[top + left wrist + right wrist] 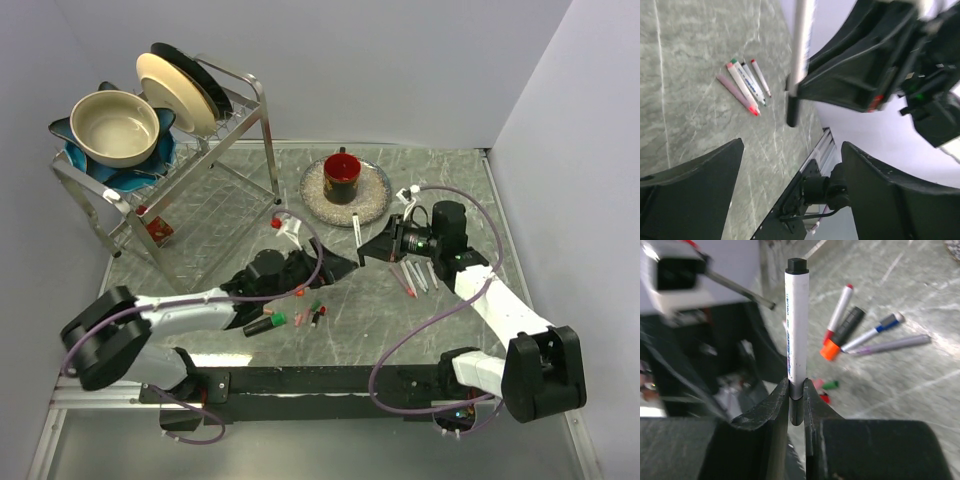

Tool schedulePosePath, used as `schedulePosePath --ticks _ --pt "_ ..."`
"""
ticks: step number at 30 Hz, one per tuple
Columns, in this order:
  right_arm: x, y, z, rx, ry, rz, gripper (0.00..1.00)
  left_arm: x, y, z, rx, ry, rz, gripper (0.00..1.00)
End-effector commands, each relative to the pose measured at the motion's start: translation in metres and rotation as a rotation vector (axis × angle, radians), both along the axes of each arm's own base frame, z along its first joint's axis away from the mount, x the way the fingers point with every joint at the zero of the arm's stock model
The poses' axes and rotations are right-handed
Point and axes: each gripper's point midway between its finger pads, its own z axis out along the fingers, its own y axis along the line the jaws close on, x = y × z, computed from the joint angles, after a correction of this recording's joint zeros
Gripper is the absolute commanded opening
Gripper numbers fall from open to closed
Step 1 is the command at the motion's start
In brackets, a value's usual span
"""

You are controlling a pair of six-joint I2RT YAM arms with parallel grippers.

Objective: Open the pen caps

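My right gripper (797, 405) is shut on a slim white pen (796, 325) and holds it upright above the table. The jaws pinch the pen's dark grey lower end (796, 412), and a small black tip (797, 264) tops it. The pen also shows in the top view (357, 232) and in the left wrist view (801, 45). My left gripper (790, 195) is open and empty, just left of the right gripper (368, 252). Loose pink (817, 384), green (831, 385) and red (825, 398) caps lie on the table below.
A black marker with an orange cap (844, 332) and several pens (880, 337) lie beside it. More uncapped pens (415, 275) lie right of centre. A dish rack (215, 200) stands back left, and a plate with a red mug (345, 185) stands behind.
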Motion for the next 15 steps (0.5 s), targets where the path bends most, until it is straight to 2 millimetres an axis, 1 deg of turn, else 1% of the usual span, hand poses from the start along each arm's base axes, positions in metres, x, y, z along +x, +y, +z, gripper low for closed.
schedulePosePath --ticks 1,2,4,5,7,15 --pt "0.009 0.003 0.034 0.121 0.016 -0.067 0.0 0.003 -0.024 0.033 -0.066 -0.086 -0.082 0.82" --pt "0.009 0.004 0.034 0.122 0.023 -0.068 0.0 0.006 -0.029 0.04 -0.068 -0.096 -0.084 0.79" --pt "0.01 0.004 0.033 0.125 0.035 -0.07 0.0 0.01 -0.033 0.031 -0.03 -0.088 -0.089 0.76" --pt "0.01 0.004 0.033 0.124 0.034 -0.07 0.0 0.012 -0.036 0.034 -0.03 -0.094 -0.09 0.73" --pt "0.01 0.005 0.033 0.126 0.039 -0.066 0.0 0.014 -0.039 0.028 -0.002 -0.087 -0.092 0.71" --pt "0.005 0.007 0.031 0.139 0.055 -0.036 0.0 0.023 -0.047 0.02 0.038 -0.09 -0.086 0.56"
